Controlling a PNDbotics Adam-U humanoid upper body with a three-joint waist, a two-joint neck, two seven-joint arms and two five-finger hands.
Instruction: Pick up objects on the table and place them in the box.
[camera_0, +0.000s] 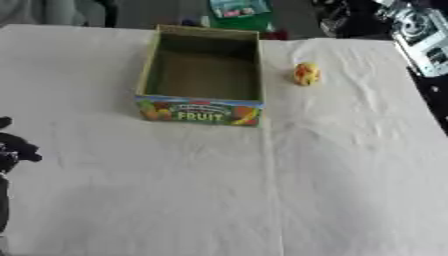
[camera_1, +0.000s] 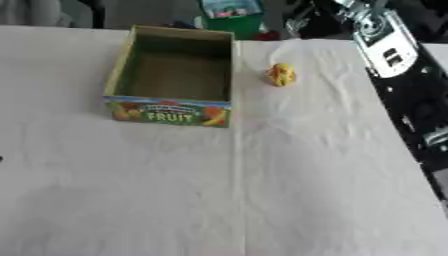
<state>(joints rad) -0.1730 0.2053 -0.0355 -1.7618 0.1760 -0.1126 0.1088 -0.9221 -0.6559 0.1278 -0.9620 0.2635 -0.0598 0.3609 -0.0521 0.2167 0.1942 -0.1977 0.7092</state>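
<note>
Bench (camera_0: 350, 190): covered in a pale cloth, lightly creased, with one long fold running from the box toward the near edge. Box (camera_0: 200, 111): open-topped card carton, green inside, printed "FRUIT" on the near wall; stands upright at the far middle of the bench; interior appears to hold nothing. Toy (camera_0: 305, 74): single small yellow-and-orange object, shape not made out further; sits on the cloth just beside the box's right wall, apart from it, level with the box's far half. Left hand (camera_0: 12, 150): dark shape at the left edge of the left eye view, low over the cloth, well apart from box and toy; holds nothing, but whether its fingers are spread or curled cannot be told. Right hand: in view at the top right, beyond the toy. Step in hand, as judged: the first pick has not begun; the toy lies untouched and the box awaits it. Next move, as judged: a reach to the toy, likelier from the right side, a close of fingers about it, a lift over the right wall and a release inside. Room: wide bare cloth in front and to both sides. Edges: the dark shape slanting in at the right is the robot's right arm, not the bench's edge; clutter lies behind the far edge.
</note>
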